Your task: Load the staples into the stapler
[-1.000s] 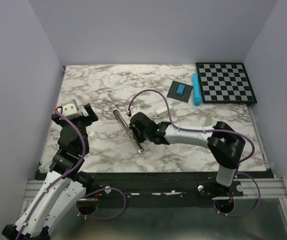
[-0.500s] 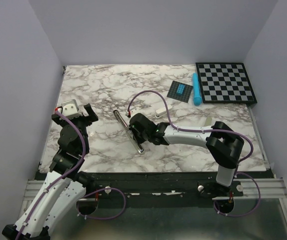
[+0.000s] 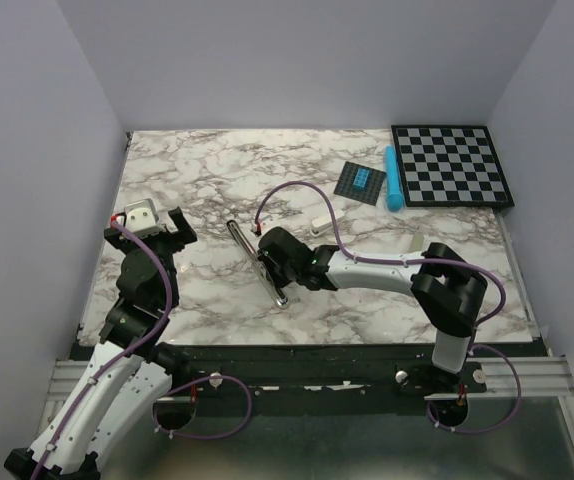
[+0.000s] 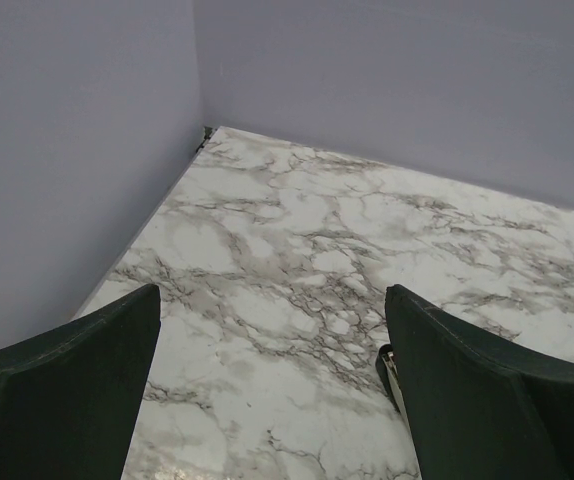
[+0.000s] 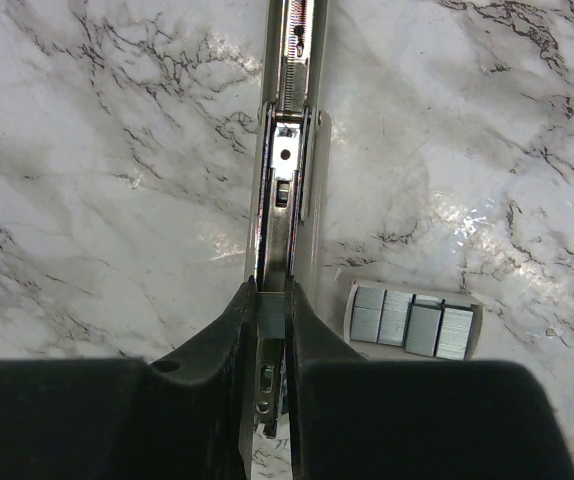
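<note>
The stapler [image 3: 257, 262] lies opened flat on the marble, its silver channel [image 5: 289, 180] running up the right wrist view. My right gripper [image 5: 270, 290] is shut on a small grey staple strip [image 5: 270, 312] and holds it directly over the channel; in the top view this gripper [image 3: 265, 256] sits at the stapler's middle. The white staples box [image 5: 412, 320] with several grey strips lies just right of the channel. My left gripper [image 3: 164, 226] is open and empty, left of the stapler; in the left wrist view [image 4: 272, 291] one black stapler end [image 4: 387, 365] peeks past the right finger.
A small white oblong block [image 3: 319, 222] and a beige bar [image 3: 417, 243] lie behind the right arm. A dark tile with blue squares [image 3: 360, 182], a cyan tube [image 3: 393, 178] and a chequered board [image 3: 452, 165] sit at the back right. Grey walls enclose the table.
My right gripper has stayed in place over the stapler with the strip in it. The left arm has not moved.
</note>
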Robot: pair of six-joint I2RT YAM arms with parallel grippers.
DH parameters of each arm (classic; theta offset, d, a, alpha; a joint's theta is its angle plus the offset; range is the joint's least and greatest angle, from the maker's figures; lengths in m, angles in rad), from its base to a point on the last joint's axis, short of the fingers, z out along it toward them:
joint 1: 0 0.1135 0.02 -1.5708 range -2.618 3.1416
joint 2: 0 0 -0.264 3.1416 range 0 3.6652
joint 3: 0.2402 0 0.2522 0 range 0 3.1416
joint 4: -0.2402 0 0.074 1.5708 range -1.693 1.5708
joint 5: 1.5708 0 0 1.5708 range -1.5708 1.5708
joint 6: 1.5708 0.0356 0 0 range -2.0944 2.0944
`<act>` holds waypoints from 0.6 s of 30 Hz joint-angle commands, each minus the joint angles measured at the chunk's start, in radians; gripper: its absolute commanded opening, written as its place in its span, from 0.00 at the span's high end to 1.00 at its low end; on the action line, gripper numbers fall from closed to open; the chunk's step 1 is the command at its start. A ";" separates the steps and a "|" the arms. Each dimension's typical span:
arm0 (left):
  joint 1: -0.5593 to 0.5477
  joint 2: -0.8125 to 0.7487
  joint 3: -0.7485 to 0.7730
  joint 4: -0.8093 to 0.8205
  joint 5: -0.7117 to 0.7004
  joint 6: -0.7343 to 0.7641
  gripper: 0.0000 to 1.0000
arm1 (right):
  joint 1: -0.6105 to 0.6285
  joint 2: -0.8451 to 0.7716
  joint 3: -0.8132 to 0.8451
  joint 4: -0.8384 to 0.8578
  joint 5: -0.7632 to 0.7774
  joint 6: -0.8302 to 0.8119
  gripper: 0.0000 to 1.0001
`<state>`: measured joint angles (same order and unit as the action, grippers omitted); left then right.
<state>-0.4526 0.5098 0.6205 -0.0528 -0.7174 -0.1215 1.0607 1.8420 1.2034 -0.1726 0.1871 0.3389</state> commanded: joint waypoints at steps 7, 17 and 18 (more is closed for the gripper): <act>0.009 0.006 -0.005 0.010 0.016 -0.010 0.01 | 0.010 0.037 0.004 -0.018 0.020 -0.001 0.84; 0.009 0.004 -0.007 0.008 0.015 -0.009 0.01 | 0.010 0.022 -0.002 -0.024 0.017 0.008 0.83; 0.009 0.003 -0.005 0.008 0.015 -0.009 0.01 | 0.010 0.017 -0.002 -0.022 0.015 0.009 0.83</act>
<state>-0.4515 0.5144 0.6205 -0.0525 -0.7170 -0.1219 1.0611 1.8572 1.2034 -0.1734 0.1871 0.3393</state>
